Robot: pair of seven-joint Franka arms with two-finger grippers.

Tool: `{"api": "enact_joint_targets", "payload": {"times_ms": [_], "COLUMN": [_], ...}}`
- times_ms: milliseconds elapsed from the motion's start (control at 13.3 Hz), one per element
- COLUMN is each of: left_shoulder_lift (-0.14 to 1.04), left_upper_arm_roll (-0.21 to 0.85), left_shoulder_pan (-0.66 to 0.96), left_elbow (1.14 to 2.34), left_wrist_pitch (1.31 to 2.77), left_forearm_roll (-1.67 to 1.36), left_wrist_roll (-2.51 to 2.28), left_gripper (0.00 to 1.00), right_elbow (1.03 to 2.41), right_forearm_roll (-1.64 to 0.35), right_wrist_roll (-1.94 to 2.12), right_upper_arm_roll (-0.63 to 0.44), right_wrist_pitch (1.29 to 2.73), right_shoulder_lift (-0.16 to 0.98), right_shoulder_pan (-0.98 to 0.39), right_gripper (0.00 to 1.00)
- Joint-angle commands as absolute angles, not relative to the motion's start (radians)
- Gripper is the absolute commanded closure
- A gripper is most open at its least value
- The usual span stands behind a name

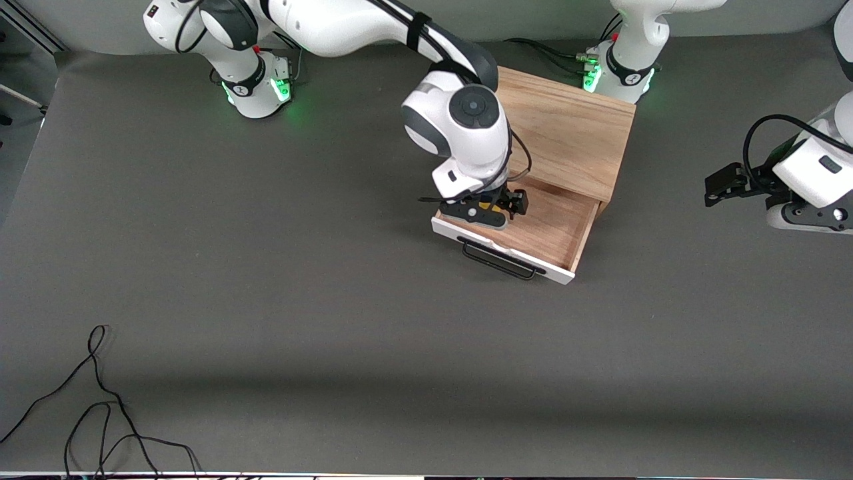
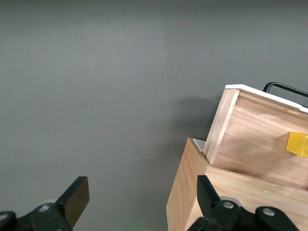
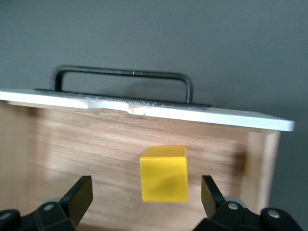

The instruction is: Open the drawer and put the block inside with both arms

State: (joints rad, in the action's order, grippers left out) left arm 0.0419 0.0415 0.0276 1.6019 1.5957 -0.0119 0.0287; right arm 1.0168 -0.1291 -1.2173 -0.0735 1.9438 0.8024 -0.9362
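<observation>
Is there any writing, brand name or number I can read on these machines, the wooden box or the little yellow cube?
None can be read.
Right arm's base: a dark band with small marks, too small to read.
Left arm's base: the same kind of band, also too small.
Cabinet, drawer and block: plain, no text or label.
</observation>
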Motion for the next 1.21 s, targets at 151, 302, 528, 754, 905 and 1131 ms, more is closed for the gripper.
{"api": "enact_joint_targets", "payload": {"times_ms": [151,302,528,754,905,1131], "left_shoulder_lift": [0.029,0.029,0.029,0.029,0.029,0.029], "left_upper_arm_roll": [0.044,0.044,0.044,0.044,0.044,0.044], "left_shoulder_pan": [0.026,0.026,0.026,0.026,0.026,0.026], "left_elbow": [1.617,1.617,1.617,1.617,1.617,1.617], "left_wrist_pitch": [1.600,1.600,1.600,1.600,1.600,1.600], "left_forearm_roll": [-0.002,-0.002,-0.002,-0.002,-0.002,-0.002], "left_wrist_roll": [0.046,0.046,0.046,0.046,0.046,0.046], "left_gripper": [0.00,0.00,0.00,0.00,0.00,0.00], "right_elbow": [1.049,1.095,1.176,1.253,1.320,1.377], "right_forearm_roll": [-0.126,-0.127,-0.127,-0.133,-0.127,-0.127], "right_wrist_roll": [-1.073,-0.937,-0.694,-0.496,-0.431,-0.269], "right_upper_arm_roll": [-0.090,-0.094,-0.095,-0.095,-0.118,-0.225], "right_wrist_pitch": [1.815,1.744,1.655,1.606,1.597,1.597], "right_shoulder_lift": [0.622,0.548,0.442,0.347,0.276,0.238], "right_shoulder_pan": [-0.830,-0.732,-0.567,-0.419,-0.391,-0.393], "right_gripper": [0.00,0.00,0.00,0.00,0.00,0.00]}}
